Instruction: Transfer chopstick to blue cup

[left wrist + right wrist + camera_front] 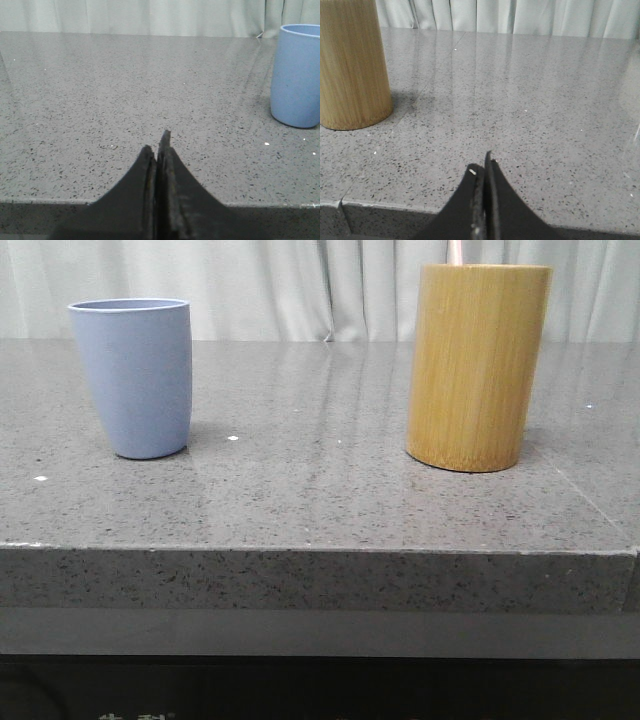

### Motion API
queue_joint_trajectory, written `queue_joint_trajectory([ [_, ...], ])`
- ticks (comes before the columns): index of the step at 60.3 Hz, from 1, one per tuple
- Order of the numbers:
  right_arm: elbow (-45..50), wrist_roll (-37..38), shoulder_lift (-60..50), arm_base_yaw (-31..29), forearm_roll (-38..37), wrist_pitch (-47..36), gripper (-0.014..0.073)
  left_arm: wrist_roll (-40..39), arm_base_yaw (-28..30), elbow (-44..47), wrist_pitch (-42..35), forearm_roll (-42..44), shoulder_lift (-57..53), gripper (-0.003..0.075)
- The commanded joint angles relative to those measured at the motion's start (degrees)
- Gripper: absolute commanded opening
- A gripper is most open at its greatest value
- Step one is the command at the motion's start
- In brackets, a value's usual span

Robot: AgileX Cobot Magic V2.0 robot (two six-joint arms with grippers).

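The blue cup [134, 377] stands upright on the left of the grey stone table; it also shows in the left wrist view [298, 75]. A tall tan bamboo cylinder [477, 365] stands on the right and shows in the right wrist view [351, 62]. A pale pinkish chopstick end [454, 251] sticks up from the cylinder's mouth at the top edge of the front view. My left gripper [157, 145] is shut and empty over the table's front edge, apart from the cup. My right gripper [482, 165] is shut and empty over the front edge, apart from the cylinder. Neither gripper shows in the front view.
The speckled grey table [320, 470] has a front edge [320, 550] close to both grippers. A pale pleated curtain [320, 285] hangs behind it. Small white specks [232, 438] lie on the surface near the blue cup.
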Motion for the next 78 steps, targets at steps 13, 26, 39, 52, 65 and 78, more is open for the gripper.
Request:
queue_joint_trajectory([
  [13, -0.3, -0.2, -1.1, -0.3, -0.2, -5.0, -0.0113, -0.3, 0.0, 0.5, -4.5, -0.5, -1.2, -0.0019],
  [26, -0.3, -0.2, -1.1, -0.3, -0.2, -5.0, -0.0113, -0.3, 0.0, 0.5, -4.5, -0.5, -1.2, -0.0019],
  [39, -0.3, -0.2, -1.1, -0.3, -0.2, -5.0, -0.0113, -0.3, 0.0, 0.5, -4.5, -0.5, -1.2, -0.0019],
  [52, -0.3, -0.2, -1.1, -0.3, -0.2, -5.0, -0.0113, -0.3, 0.0, 0.5, -4.5, -0.5, -1.2, -0.0019],
  [65, -0.3, -0.2, -1.1, -0.3, -0.2, -6.2, -0.0113, -0.3, 0.0, 0.5, -5.4, -0.5, -1.2, -0.0019],
  [78, -2.1, -0.2, -1.1, -0.3, -0.2, -11.3, -0.0113, -0.3, 0.0, -0.1, -13.4, -3.0, -1.2, -0.0019],
])
